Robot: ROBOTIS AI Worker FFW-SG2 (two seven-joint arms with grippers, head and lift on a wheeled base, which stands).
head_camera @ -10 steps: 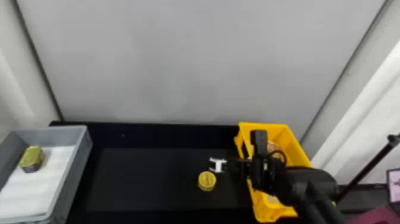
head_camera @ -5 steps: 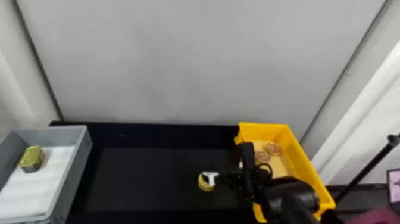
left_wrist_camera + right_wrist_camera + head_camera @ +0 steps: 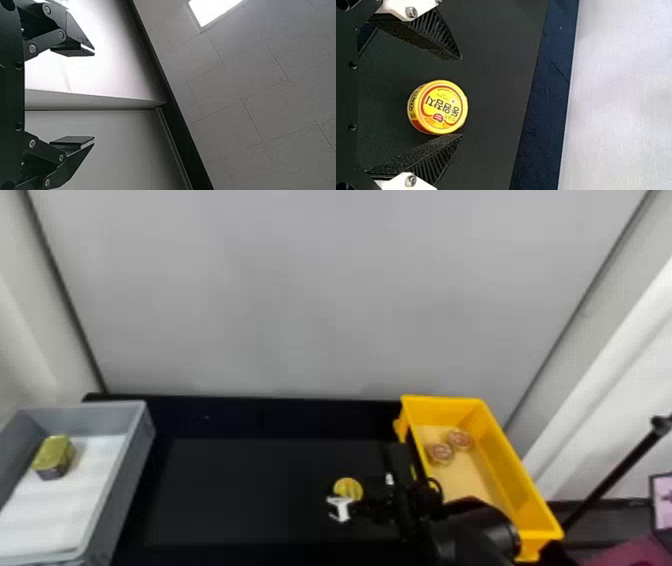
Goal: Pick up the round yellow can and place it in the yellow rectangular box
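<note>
Yr R pincer (image 3: 461, 96) is wide apart, round yellow can (image 3: 438, 107) between its fingers on the bench (image 3: 240, 495), but off-ctr, v. close to one. Close fast & that finger prob. shoves or tips it b4 the other bears.

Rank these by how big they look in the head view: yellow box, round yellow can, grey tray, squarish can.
1. Grey tray, though cut off by the view's edge
2. Yellow box, partly covered
3. Squarish can
4. Round yellow can
</note>
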